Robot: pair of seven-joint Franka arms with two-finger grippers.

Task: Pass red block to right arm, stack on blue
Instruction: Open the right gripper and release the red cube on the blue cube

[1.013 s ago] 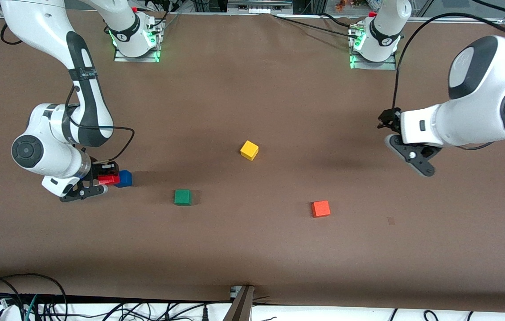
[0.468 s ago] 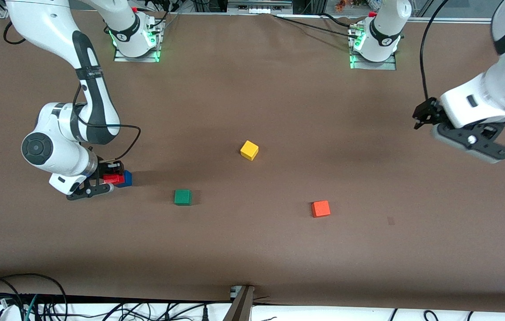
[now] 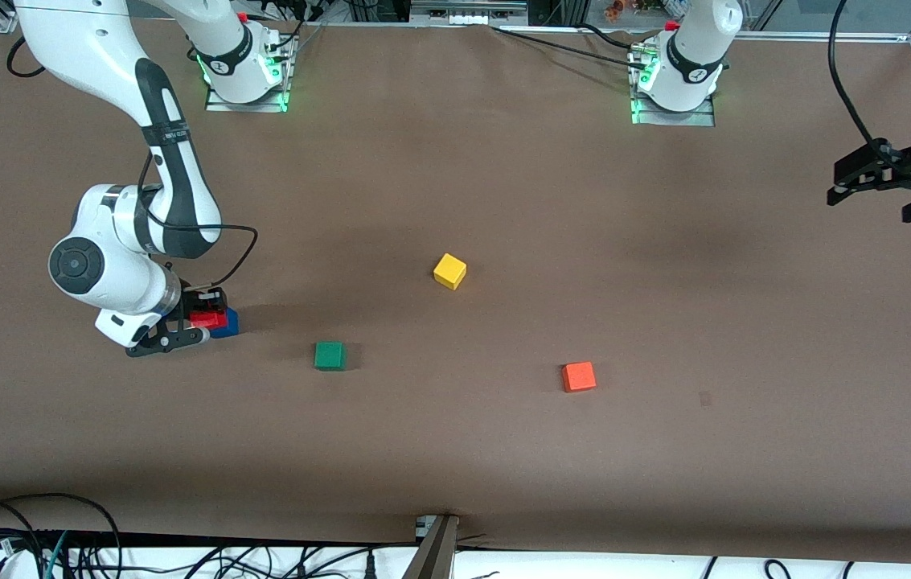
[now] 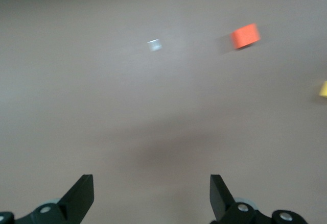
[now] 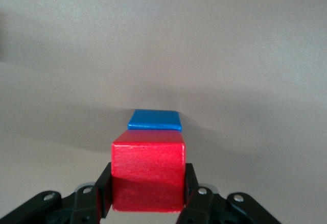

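Red block [image 5: 148, 170] pinched in your right gripper [image 3: 196, 320] fingers, squarely over the blue [image 5: 155, 119]; left gripper [image 4: 152, 196] backs away wide open, clear

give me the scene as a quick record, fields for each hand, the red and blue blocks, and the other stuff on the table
right hand: shut on the red block, low over the table at the right arm's end
red block: held between the fingers, squarely over the blue block
blue block: on the table
left hand: open, empty, raised at the left arm's end, backing away
other cubes: green cube, yellow cube, orange cube, each alone on the table
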